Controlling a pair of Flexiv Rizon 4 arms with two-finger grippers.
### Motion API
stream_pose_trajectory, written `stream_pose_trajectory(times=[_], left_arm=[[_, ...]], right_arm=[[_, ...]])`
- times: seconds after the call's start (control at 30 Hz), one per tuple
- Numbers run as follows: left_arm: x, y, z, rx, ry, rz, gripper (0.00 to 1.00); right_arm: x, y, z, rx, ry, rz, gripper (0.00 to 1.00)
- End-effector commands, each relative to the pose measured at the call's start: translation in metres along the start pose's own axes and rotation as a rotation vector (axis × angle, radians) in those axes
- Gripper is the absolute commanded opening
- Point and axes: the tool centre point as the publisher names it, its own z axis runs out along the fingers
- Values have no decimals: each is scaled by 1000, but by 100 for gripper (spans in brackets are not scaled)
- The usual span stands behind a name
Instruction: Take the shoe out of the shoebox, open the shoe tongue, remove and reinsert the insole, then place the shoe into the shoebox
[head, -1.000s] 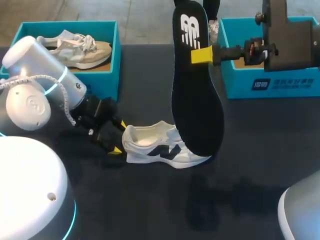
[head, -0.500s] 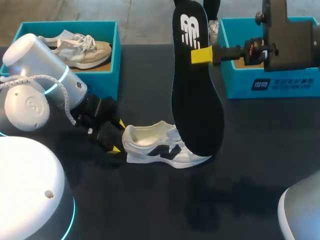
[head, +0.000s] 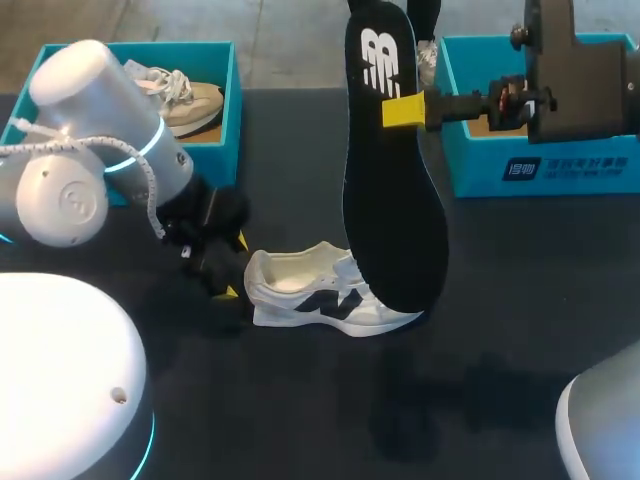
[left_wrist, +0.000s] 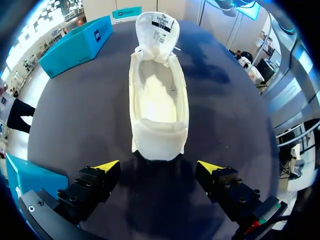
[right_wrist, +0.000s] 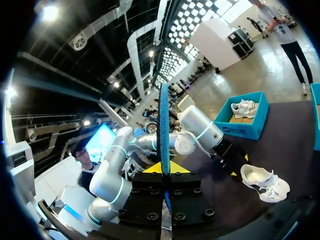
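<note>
Head view looks down on a dark, matte tabletop (head: 500, 330) whose surface carries soft shadows. A white low-top sneaker with a dark side logo (head: 330, 292) lies on it, resting on its sole near the middle. Above the sneaker's toe end hangs a long black insole (head: 390, 180), held nearly upright with a white logo at its upper end. The right gripper (head: 400, 110) is clamped on the black insole's upper part, one yellow fingertip pressed flat against its face.

At the sneaker's heel sits the left gripper (head: 238, 268). Left wrist view shows it spread wide (left_wrist: 159, 167), holding nothing; the heel (left_wrist: 158, 145) lies just ahead of the gap between the fingers, and they appear not to touch it. The sneaker's tongue (left_wrist: 159, 22) is folded open toward the toe, leaving the pale inner lining bare.

Right wrist view has the insole edge-on (right_wrist: 164, 125), pinched between both fingers of its gripper (right_wrist: 164, 169).

Behind the sneaker's heel end stands a teal cardboard shoebox (head: 226, 150) holding a beige laced shoe (head: 185, 100). A second teal shoebox (head: 560, 165) stands well beyond the sneaker's toe end.
</note>
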Motion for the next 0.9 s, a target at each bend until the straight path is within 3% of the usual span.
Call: stream_pose_trajectory(times=[0.03, 0.23, 0.57, 0.9], left_arm=[[1, -9, -12, -86, 32, -4, 100], [2, -17, -16, -182, 91, -13, 100], [8, -32, -26, -310, 50, -15, 100], [14, -42, -28, -346, 31, -3, 100]], right_arm=[[0, 1, 2, 1, 1, 1, 0], [0, 1, 2, 1, 1, 1, 0], [0, 1, 2, 1, 1, 1, 0], [0, 1, 2, 1, 1, 1, 0]])
